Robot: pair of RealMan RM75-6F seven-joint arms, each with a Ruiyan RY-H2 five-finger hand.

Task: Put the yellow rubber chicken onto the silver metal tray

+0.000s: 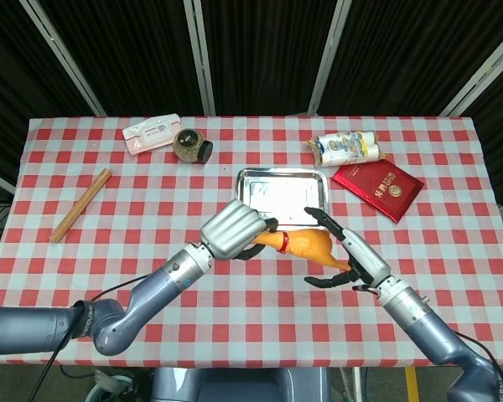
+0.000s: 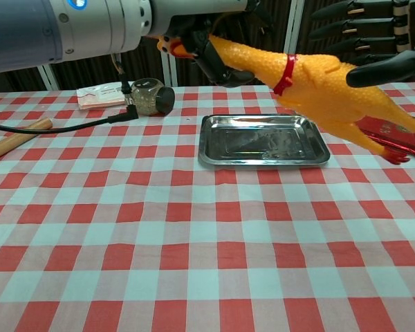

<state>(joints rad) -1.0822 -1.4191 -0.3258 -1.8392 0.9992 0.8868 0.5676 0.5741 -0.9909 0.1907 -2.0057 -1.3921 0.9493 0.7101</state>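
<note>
The yellow rubber chicken point(image 1: 306, 244) point(image 2: 318, 79) with a red collar hangs in the air, held by its head end in my left hand point(image 1: 233, 231) point(image 2: 207, 34). My right hand point(image 1: 345, 255) point(image 2: 373, 34) is spread open around the chicken's body and leg end, fingers apart; I cannot tell whether they touch it. The silver metal tray point(image 1: 251, 188) point(image 2: 214, 149) lies empty on the checkered cloth, below and behind the chicken.
A red booklet point(image 1: 377, 189) and a white packet point(image 1: 346, 148) lie right of the tray. A dark jar point(image 1: 191, 145) point(image 2: 149, 99) and a pink-white pack point(image 1: 151, 132) sit at the back left. A wooden stick point(image 1: 80, 204) lies at the left.
</note>
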